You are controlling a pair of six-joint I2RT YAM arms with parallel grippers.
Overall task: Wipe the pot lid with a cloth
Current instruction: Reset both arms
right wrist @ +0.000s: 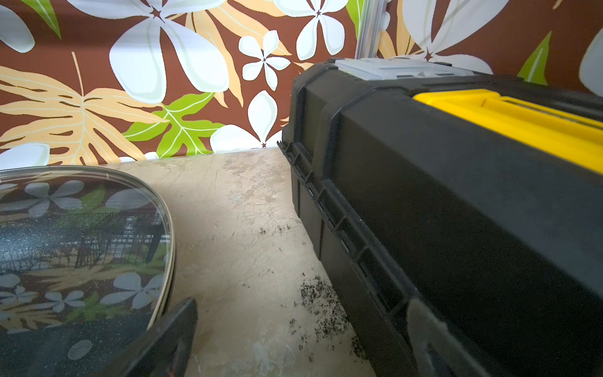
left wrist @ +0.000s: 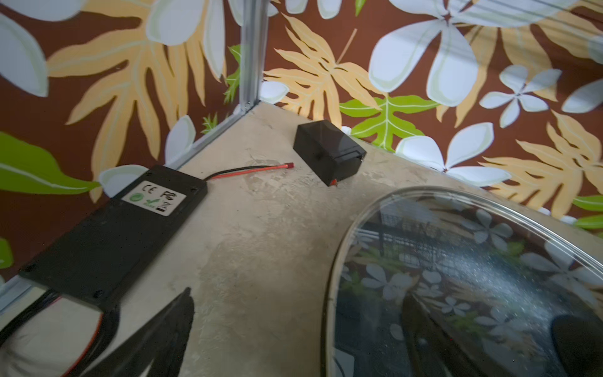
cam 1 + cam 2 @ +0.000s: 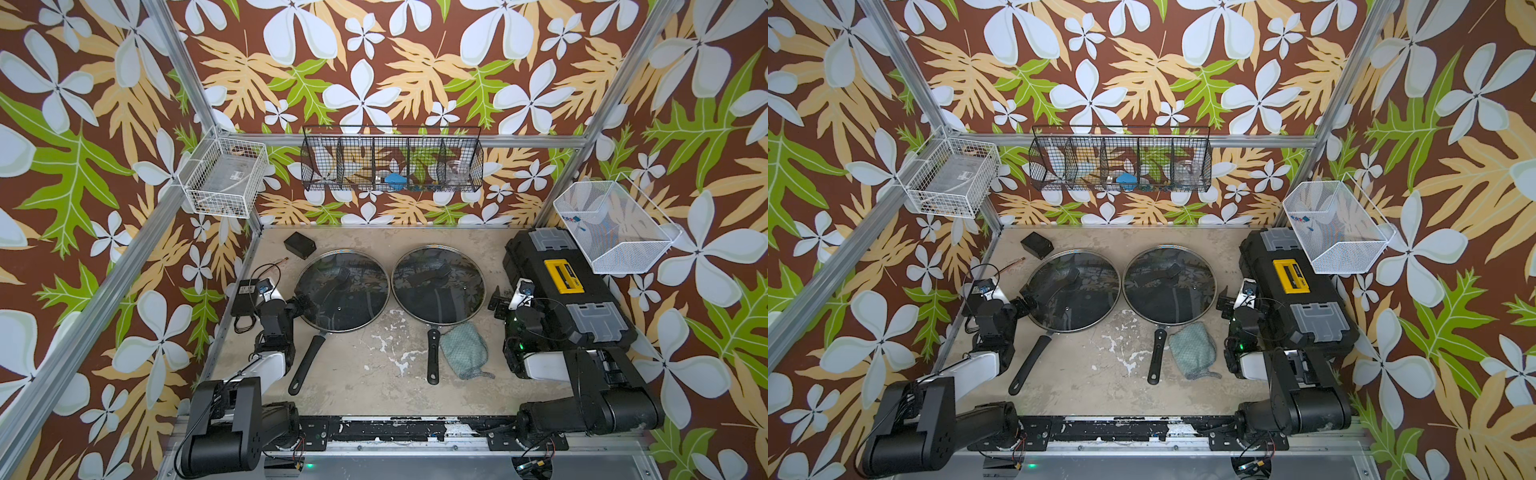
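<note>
Cloth (image 3: 463, 351), pale teal and loosely crumpled, lies flat on the table (image 3: 374, 374) just beside the black handle (image 3: 433, 357) of the right-hand pan, its far edge close under the right-hand pot lid (image 3: 438, 284). A second glass lid, the left-hand pot lid (image 3: 343, 291), covers the neighbouring pan; the two rims nearly touch. The left gripper (image 3: 300, 306) hangs low at the outer edge of the left-hand pot lid, its jaws spread wide and holding nothing. The right gripper (image 3: 500, 303) sits between the right-hand pot lid and the black-and-yellow toolbox (image 3: 561, 291), jaws likewise spread and empty, well apart from the cloth.
</note>
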